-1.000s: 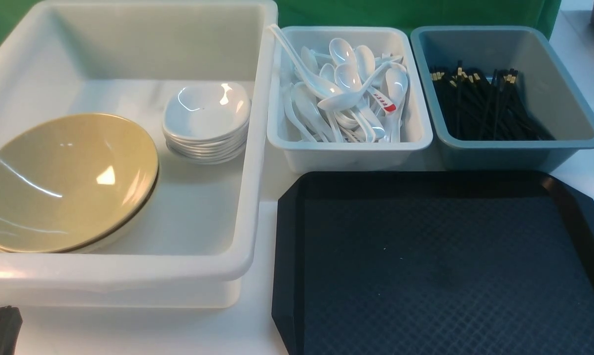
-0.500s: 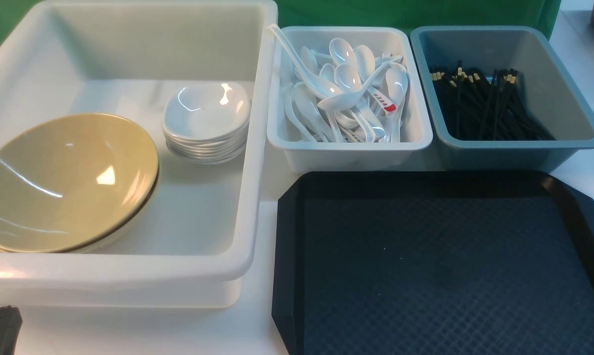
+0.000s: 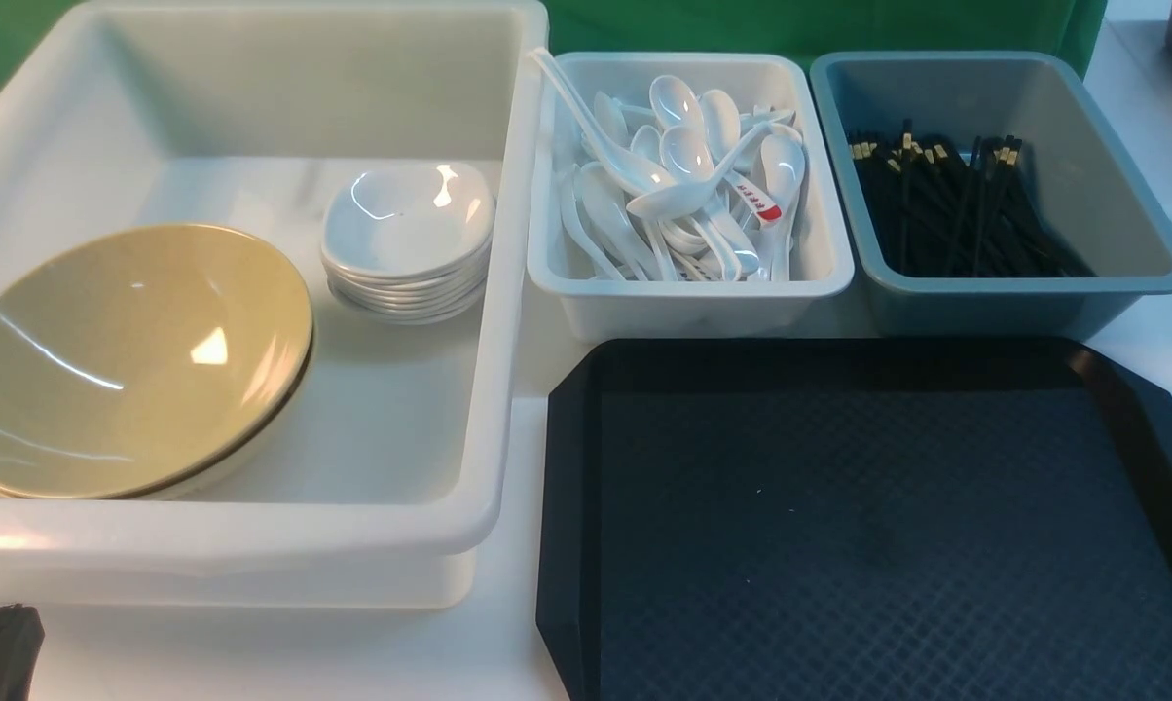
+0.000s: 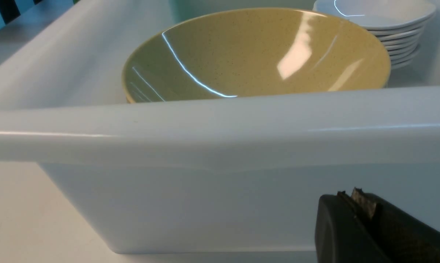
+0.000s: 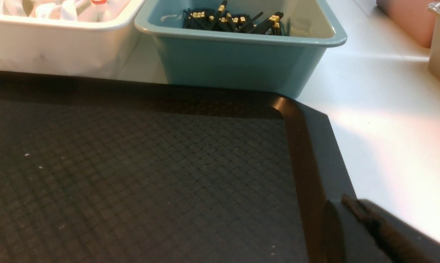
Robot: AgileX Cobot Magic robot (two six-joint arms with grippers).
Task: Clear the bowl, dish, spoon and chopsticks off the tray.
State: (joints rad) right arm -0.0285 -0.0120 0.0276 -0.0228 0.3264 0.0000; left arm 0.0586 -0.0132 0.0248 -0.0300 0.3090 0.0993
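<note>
No displacement was found since the earlier frame. The left gripper was closed, near the large white tub; the right gripper was closed by the right side of the black tray. The yellow bowl lay tilted at the tub's near left, small dishes stacked to its right. Spoons filled the white bin, chopsticks the grey-blue bin to its right.

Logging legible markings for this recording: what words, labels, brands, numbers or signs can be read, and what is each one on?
No text can be read for certain.
White spoon handle: small red characters above a red patch, too small to read.
Chopsticks: gold bands near the ends; any lettering there is too small to tell.
</note>
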